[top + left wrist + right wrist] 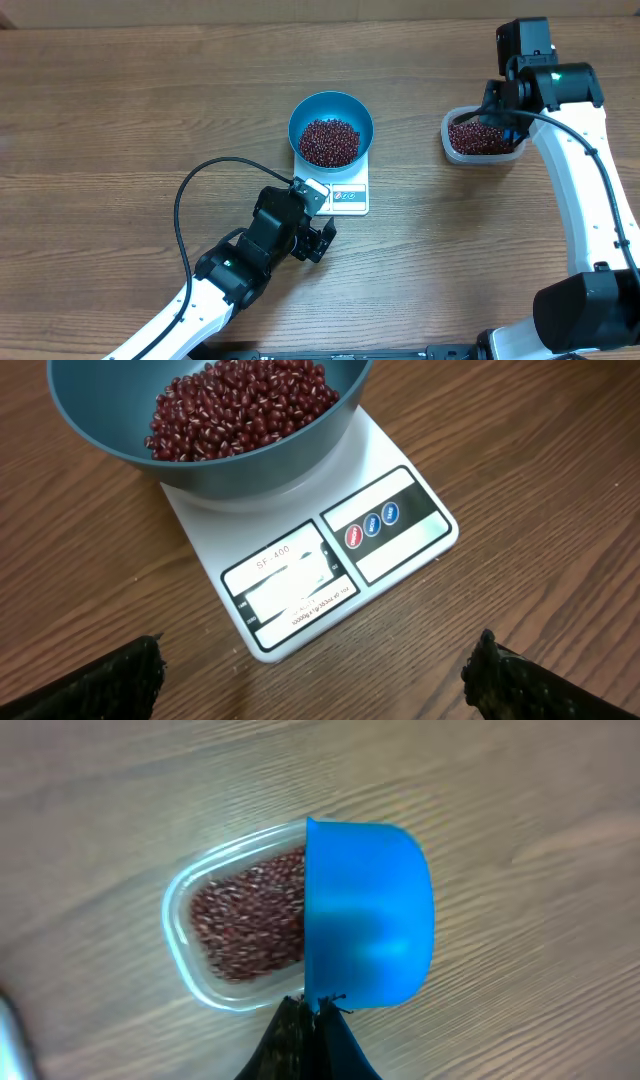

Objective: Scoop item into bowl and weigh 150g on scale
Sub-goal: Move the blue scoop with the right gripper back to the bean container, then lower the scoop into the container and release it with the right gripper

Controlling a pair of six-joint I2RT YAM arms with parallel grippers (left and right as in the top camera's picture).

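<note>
Sitting in blue bowl [331,104], red-brown beans [329,142] (oval)

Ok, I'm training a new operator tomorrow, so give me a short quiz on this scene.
1. True or false: the bowl of beans sits on the scale.
2. What is the right gripper shut on? A) the scoop B) the bowl C) nothing
3. Fill in: the left gripper, near the scale, has its jaws ___.
Key: 1 true; 2 A; 3 open.
</note>
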